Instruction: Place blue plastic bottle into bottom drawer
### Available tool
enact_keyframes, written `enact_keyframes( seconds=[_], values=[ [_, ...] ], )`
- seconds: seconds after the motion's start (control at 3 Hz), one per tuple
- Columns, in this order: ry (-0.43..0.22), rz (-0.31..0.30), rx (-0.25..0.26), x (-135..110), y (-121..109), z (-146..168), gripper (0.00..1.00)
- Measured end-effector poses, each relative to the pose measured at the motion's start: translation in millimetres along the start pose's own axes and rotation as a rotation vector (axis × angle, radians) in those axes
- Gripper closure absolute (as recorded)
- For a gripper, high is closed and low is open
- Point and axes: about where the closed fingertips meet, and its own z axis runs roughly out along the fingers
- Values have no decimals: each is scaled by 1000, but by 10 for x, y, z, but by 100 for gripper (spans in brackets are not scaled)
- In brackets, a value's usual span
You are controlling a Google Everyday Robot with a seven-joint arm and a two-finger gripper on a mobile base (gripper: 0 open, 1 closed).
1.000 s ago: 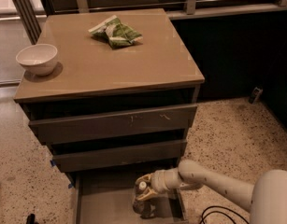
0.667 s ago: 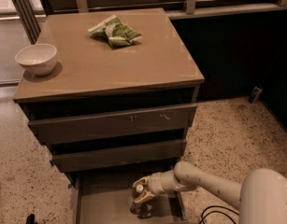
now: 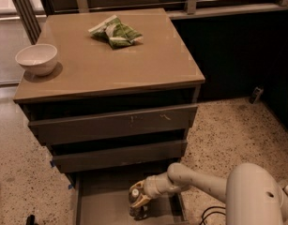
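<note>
The bottom drawer (image 3: 103, 198) is pulled out at the foot of the cabinet, its flat grey floor showing. The blue plastic bottle (image 3: 135, 203) stands upright inside it near the middle, white cap up. My gripper (image 3: 139, 197) reaches in from the right at the end of the white arm and is shut on the bottle just below its cap. The bottle's base is at or close to the drawer floor; I cannot tell whether it touches.
A white bowl (image 3: 36, 58) sits at the cabinet top's left edge and a green snack bag (image 3: 115, 32) near its back. The two upper drawers (image 3: 115, 123) overhang the open one. The robot's white body (image 3: 256, 196) fills the lower right.
The arm has shifted slightly left and lower with the bottle in the drawer. Everything on the cabinet top is unchanged.
</note>
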Motion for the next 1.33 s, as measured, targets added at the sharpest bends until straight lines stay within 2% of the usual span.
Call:
enact_keyframes(
  seconds=[0.33, 0.67, 1.0, 1.33],
  values=[
    [24, -35, -21, -98, 11, 67, 100],
    [24, -35, -21, -98, 12, 68, 81],
    [24, -35, -21, -98, 12, 68, 50],
    [24, -35, -21, -98, 12, 68, 27]
  ],
)
